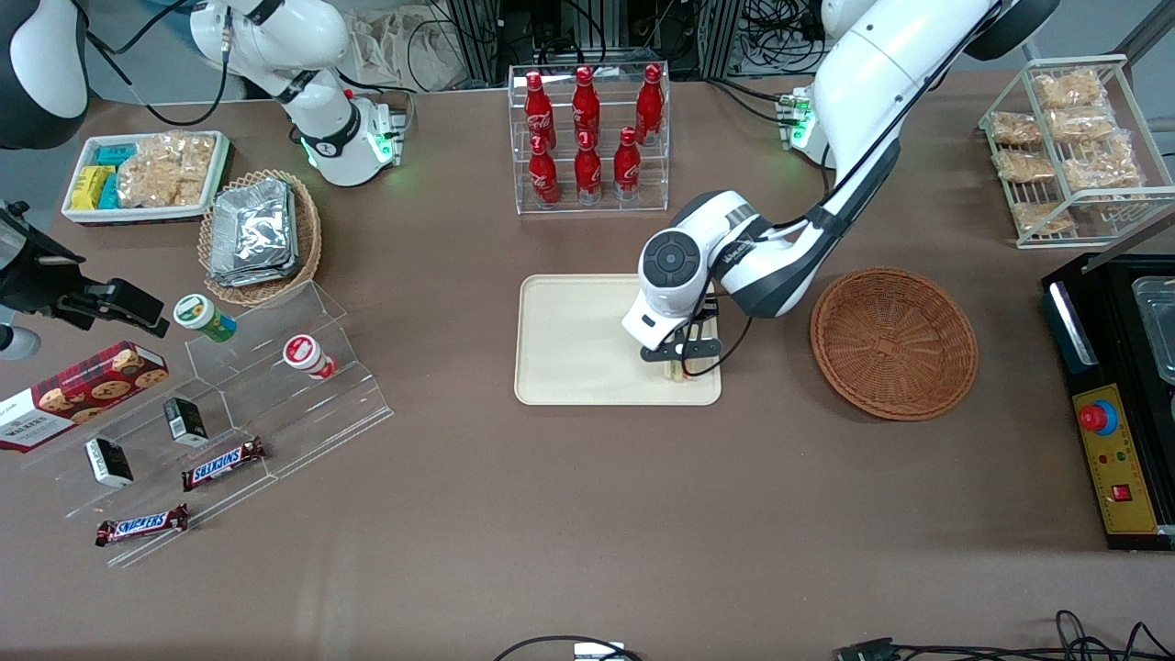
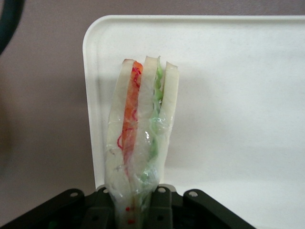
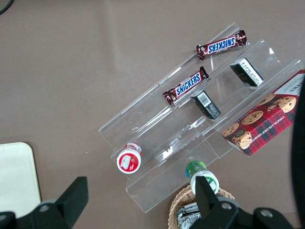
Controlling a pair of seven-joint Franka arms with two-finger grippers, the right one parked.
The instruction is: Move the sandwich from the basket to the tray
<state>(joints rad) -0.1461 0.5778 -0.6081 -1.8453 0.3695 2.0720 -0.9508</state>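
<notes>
We find the gripper (image 1: 680,362) pinching the sandwich (image 2: 140,138) over the tray (image 1: 569,340), centre of the front view; the basket (image 1: 893,341) sits empty. Placement step; next, lower and release.

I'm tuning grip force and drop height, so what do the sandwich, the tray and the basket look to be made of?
The sandwich, held in the gripper over the tray, looks like soft white bread in glossy clear film, going by the wrinkles and glints. The tray looks like smooth matte cream plastic, evenly moulded. The basket looks like woven reddish-brown wicker, with visible strands.
</notes>
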